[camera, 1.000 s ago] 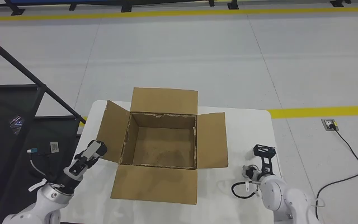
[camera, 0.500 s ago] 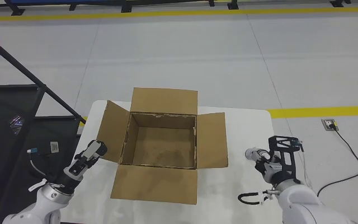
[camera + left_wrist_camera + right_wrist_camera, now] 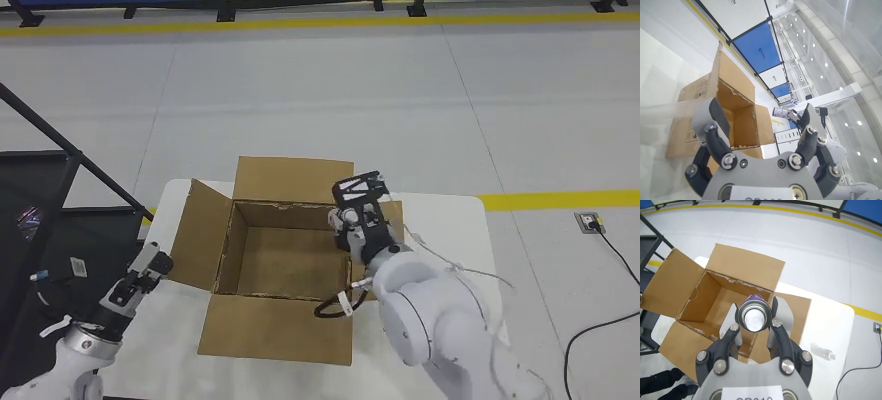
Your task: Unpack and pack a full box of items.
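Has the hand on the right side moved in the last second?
Yes. The right hand, gripping a can, swung from the right part of the table leftward to above the right wall of the box.

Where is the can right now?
In the right wrist view, the can is clamped in the right claw, held above the open cardboard box near its right wall.

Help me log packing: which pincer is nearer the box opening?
Right. The right pincer holds a can above the box rim; the left pincer is outside, beside the left flap.
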### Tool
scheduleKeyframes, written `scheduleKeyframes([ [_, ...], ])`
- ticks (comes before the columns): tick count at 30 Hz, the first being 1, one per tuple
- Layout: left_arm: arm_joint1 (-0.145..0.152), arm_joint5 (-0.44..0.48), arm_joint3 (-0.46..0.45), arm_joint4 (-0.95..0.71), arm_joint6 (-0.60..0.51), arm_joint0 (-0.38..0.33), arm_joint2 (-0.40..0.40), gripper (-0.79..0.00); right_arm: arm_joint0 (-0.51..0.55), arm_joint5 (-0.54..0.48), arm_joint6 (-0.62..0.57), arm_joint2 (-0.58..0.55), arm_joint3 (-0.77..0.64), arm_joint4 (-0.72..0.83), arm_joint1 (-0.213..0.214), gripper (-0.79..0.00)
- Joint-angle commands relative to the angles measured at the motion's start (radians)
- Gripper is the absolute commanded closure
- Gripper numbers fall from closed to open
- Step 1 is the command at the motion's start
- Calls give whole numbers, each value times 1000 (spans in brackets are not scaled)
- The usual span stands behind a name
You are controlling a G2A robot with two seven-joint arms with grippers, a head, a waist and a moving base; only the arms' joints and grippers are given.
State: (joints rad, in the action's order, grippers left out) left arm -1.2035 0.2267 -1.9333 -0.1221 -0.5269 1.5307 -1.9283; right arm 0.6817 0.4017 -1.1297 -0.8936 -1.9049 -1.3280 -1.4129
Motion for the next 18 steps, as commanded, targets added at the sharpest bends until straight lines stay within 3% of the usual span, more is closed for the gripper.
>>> scheduleKeyframes([
  [1, 0, -1, -1, -13, 16, 15, -18, -785, -95, 18, 16, 79, 140, 22, -27, 0],
  [8, 1, 0, -9, -61, 41, 54, -65, -785, -295, 51, 90, 304, 554, 131, -151, 0],
  [18, 1, 0, -9, -61, 41, 54, -65, -785, -356, 27, 240, 436, 944, 268, -303, 0],
])
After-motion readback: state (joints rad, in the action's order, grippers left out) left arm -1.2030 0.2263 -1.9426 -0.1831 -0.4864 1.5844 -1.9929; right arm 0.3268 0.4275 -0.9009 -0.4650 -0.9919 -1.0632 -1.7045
